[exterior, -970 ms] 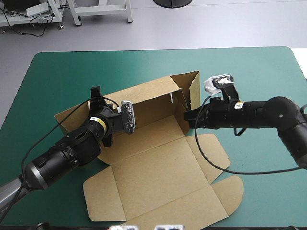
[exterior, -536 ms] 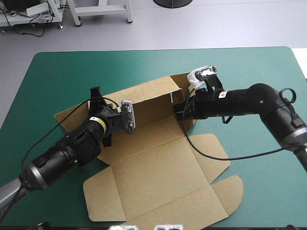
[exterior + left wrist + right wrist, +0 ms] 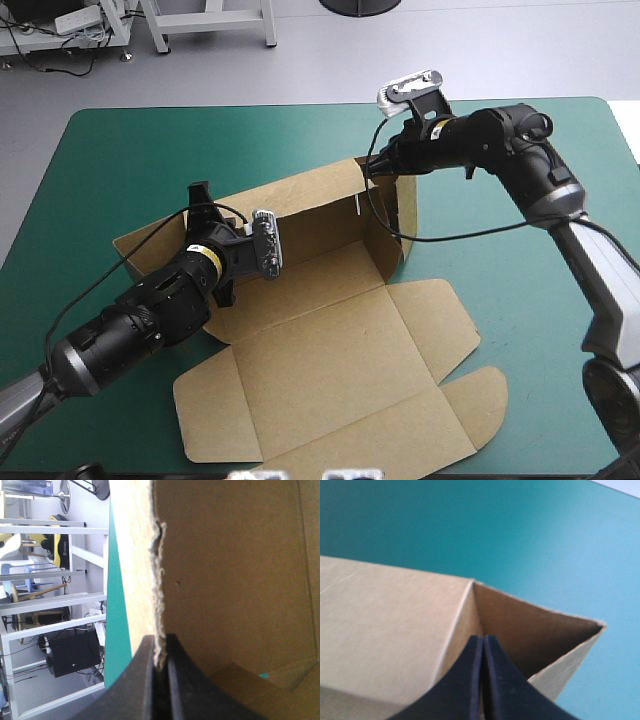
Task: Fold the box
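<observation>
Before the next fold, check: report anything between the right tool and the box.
Nothing visible. The right tool is shut, its tip at the raised far corner of the box.

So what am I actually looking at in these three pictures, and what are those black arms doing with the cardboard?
Two robot arms work at a table with a teal-green cover. The wide picture comes from a camera overhead, behind the robot. The other two come from small cameras on each wrist, looking along the fingers. On the table lies a brown box, a cut sheet that is part-folded: its far wall stands up and the near flaps lie flat. The left gripper pinches the board's edge between its black fingers. The right gripper, fingers shut, sits at the wall's raised corner; whether it grips board there is unclear.
</observation>
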{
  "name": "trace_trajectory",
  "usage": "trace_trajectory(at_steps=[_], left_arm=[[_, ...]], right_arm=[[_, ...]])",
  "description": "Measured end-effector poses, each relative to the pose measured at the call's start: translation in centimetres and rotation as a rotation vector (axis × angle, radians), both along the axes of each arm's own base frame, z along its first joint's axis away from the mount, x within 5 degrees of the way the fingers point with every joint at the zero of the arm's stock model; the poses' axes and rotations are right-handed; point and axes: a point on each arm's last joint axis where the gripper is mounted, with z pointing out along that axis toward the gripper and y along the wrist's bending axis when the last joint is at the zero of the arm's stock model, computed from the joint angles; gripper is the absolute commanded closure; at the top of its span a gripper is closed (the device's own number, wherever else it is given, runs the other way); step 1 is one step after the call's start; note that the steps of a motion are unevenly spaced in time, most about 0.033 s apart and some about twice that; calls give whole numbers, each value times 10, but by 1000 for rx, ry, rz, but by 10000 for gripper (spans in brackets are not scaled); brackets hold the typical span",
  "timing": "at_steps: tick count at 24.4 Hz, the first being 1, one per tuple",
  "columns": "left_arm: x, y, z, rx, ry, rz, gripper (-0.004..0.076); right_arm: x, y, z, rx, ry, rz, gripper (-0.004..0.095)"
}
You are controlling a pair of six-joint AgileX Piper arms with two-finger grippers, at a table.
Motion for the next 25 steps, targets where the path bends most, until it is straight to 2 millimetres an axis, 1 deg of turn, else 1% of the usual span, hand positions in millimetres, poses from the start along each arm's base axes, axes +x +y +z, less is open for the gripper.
trace_trajectory(at_steps=[1,2,3,4,7,8,10,12,14,16,25], left_arm=[[0,0,0,-1,1,0,729],[0,0,0,-1,1,0,729],[0,0,0,-1,1,0,729],[0,0,0,-2,2,0,729],[0,0,0,-8,3,4,729],[0,0,0,-8,3,4,729],[0,0,0,-8,3,4,729],[0,0,0,-8,3,4,729],[0,0,0,-8,3,4,729],[0,0,0,-8,3,4,729],[0,0,0,-9,4,4,729]], right_arm=[[6,2,1,-8,-4,-7,913],[19,5,-1,-24,-3,-16,912],[25,7,-1,-29,-5,-19,912],[35,10,-1,-40,-8,-23,912],[49,14,0,-60,-11,-35,912],[58,16,-2,-76,-4,-42,912],[69,20,-8,-95,14,-47,913],[79,23,-23,-118,54,-45,913],[82,24,-34,-148,94,-43,912],[82,23,-39,-171,124,-43,912],[77,19,-47,-216,216,-68,913]])
